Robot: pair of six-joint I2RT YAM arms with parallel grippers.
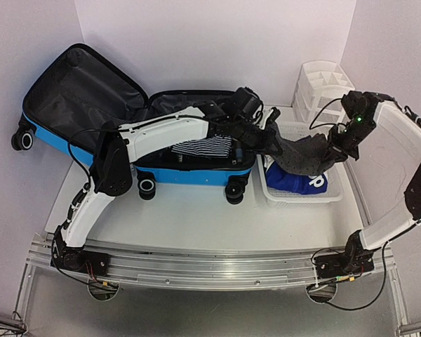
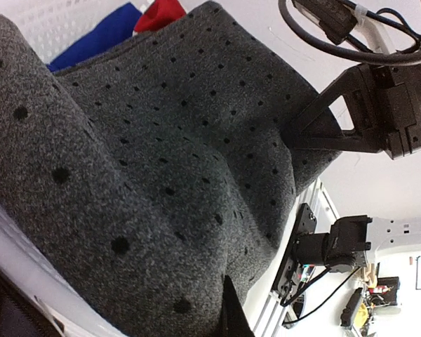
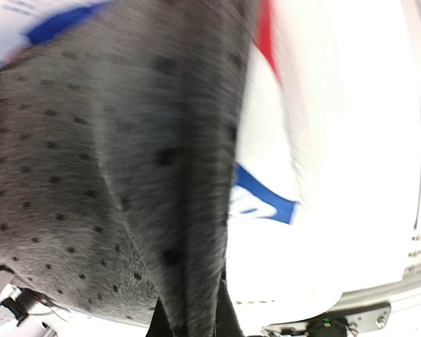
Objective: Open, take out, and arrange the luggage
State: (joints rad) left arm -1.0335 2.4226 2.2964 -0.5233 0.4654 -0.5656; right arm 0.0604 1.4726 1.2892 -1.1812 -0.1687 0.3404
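The luggage (image 1: 191, 175), a bright blue suitcase, lies open with its lid (image 1: 77, 91) leaning back at the left. A black-and-white striped cloth (image 1: 208, 147) rests inside it. A grey black-dotted garment (image 1: 305, 156) hangs stretched above the white mesh basket (image 1: 302, 199). My left gripper (image 1: 272, 138) is shut on its left end and my right gripper (image 1: 335, 151) is shut on its right end. The garment (image 2: 161, 175) fills the left wrist view, and one fingertip (image 2: 233, 317) pokes out beneath it. In the right wrist view the fabric (image 3: 126, 175) runs down between the two fingers (image 3: 228, 316).
A blue cloth with white lettering (image 1: 298, 181) lies in the basket under the garment. A white drawer organizer (image 1: 321, 84) stands at the back right. The left arm reaches across the open suitcase. Walls enclose the table at the back and on both sides.
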